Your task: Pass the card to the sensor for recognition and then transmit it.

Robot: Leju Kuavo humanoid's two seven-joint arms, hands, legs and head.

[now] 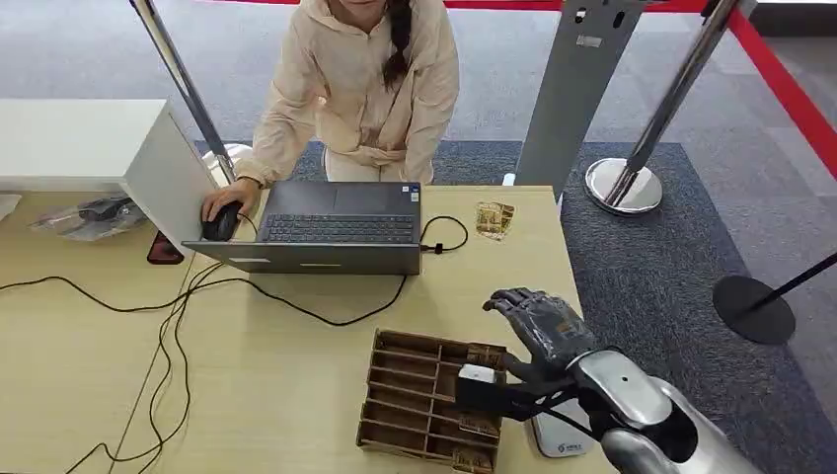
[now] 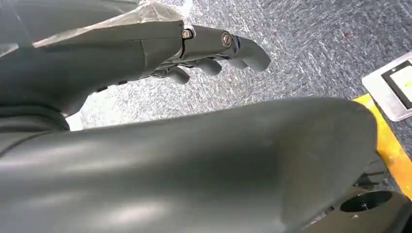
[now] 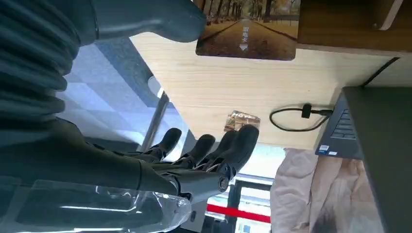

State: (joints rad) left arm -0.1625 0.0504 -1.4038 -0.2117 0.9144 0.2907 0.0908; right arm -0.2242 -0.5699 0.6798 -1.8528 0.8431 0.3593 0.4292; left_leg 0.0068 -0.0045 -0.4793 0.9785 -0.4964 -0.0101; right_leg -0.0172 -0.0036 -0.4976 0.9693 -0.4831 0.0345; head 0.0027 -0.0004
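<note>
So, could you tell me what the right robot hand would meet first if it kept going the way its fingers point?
Probably nothing soon: the right robot hand points over bare table toward the laptop, though its height is unclear.

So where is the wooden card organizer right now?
Head view: the wooden organizer sits at the table's near edge, in front of the laptop, beside the right hand.

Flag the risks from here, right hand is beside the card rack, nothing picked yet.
1. The right hand is open beside the card rack; the cards stand in tight slots, so a pinch may slip or lift two.
2. The rack sits loose on the table, so a sideways pull could drag it.
3. The black cables lie close by and could snag.
</note>
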